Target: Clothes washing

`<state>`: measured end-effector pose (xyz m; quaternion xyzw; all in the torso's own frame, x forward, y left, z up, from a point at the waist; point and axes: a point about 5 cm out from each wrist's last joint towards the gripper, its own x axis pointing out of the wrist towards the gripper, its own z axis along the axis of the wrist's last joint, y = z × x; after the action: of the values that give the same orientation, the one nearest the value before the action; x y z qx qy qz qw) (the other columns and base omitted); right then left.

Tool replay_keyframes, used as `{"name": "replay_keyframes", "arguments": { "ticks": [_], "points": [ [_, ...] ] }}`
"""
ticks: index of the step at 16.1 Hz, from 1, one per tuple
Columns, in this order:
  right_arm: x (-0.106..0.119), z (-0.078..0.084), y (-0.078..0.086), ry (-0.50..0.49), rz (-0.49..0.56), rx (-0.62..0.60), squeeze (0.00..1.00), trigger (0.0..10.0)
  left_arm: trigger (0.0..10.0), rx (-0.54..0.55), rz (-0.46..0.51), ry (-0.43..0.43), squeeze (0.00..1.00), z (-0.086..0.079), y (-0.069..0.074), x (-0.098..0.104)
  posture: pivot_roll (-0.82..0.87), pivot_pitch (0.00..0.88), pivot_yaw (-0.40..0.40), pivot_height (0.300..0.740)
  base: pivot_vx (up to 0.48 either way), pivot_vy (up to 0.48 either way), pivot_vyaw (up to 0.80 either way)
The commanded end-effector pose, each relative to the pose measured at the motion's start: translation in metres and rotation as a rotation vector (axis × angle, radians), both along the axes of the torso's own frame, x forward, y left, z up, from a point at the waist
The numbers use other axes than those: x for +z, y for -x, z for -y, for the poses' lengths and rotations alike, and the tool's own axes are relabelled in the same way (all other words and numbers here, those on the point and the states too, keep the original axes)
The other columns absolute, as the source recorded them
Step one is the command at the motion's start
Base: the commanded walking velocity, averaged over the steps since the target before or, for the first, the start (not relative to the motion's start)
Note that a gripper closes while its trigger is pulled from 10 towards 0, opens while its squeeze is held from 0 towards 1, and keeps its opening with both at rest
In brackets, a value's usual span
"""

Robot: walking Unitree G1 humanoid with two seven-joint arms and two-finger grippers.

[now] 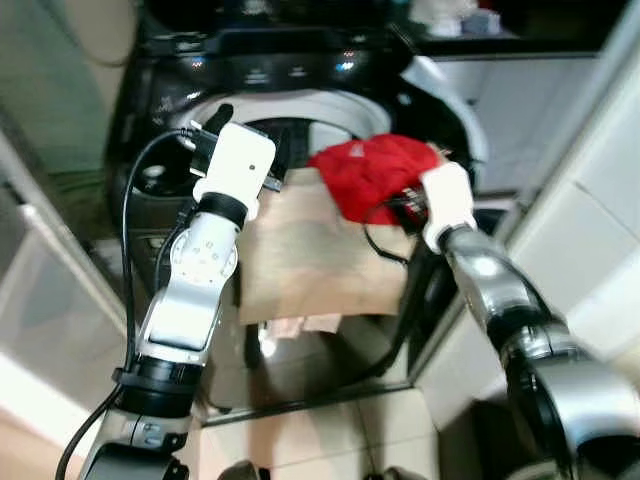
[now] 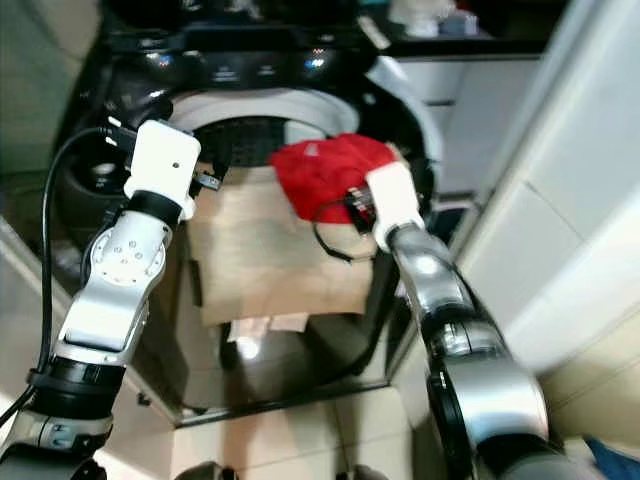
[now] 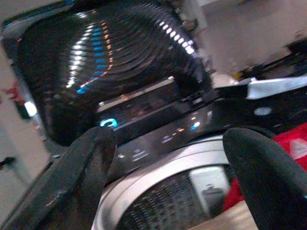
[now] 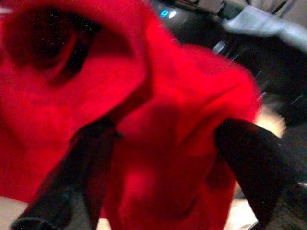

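1. The washer (image 1: 300, 80) is being cut off at the top edge of the head views; its drum (image 3: 168, 201) is lying partly behind a tan cloth (image 1: 310, 250), and the drum's inside is staying too dark to read.
2. One red garment (image 1: 375, 172) is sitting bunched on the tan cloth at the drum's rim, soft and creased.
3. The right gripper (image 4: 163, 143) is pressing into the garment with its two fingers apart on either side of a fold; a firm clamp is not showing.
4. The left gripper (image 3: 172, 158) is hovering above the drum's rim, its two fingers spread wide and holding nothing.
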<state>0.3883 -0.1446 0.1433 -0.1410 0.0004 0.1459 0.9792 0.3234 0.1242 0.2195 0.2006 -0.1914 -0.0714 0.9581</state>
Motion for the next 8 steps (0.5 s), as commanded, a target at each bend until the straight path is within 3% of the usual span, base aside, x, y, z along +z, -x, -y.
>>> {"name": "replay_keyframes", "arguments": {
  "ticks": [1,2,3,4,5,8],
  "points": [
    [0.032,-0.005,-0.012,0.02,0.083,-0.017,0.0,0.0,10.0,0.008,0.014,-0.004,0.0,0.0,0.001,0.004,0.02,0.0,-0.03,0.74,0.0,0.0,0.0],
    [0.043,-0.01,-0.016,0.045,0.107,-0.006,0.0,0.0,10.0,0.012,0.013,-0.001,0.0,-0.001,0.002,0.003,0.03,0.0,-0.032,0.74,0.0,0.0,0.0],
    [0.075,-0.022,-0.026,0.122,0.18,0.009,0.0,0.0,10.0,0.021,0.013,0.005,0.0,-0.001,0.003,0.003,0.04,0.0,-0.047,0.74,0.0,0.0,0.0],
    [0.091,-0.027,-0.029,0.158,0.225,0.014,0.0,0.0,10.0,0.026,0.013,0.008,0.0,-0.002,0.003,0.002,0.04,0.0,-0.047,0.74,0.0,0.0,0.0],
    [0.128,-0.041,-0.032,0.231,0.355,0.014,0.0,0.0,10.0,0.037,0.014,0.011,0.0,-0.003,0.004,0.002,0.05,0.0,-0.058,0.74,0.0,0.0,0.0],
    [0.159,-0.057,-0.029,0.364,0.552,-0.01,0.0,0.0,10.0,0.044,0.014,0.014,0.0,-0.004,0.003,0.002,0.05,0.0,-0.059,0.74,0.0,0.0,0.0]
  ]
}}
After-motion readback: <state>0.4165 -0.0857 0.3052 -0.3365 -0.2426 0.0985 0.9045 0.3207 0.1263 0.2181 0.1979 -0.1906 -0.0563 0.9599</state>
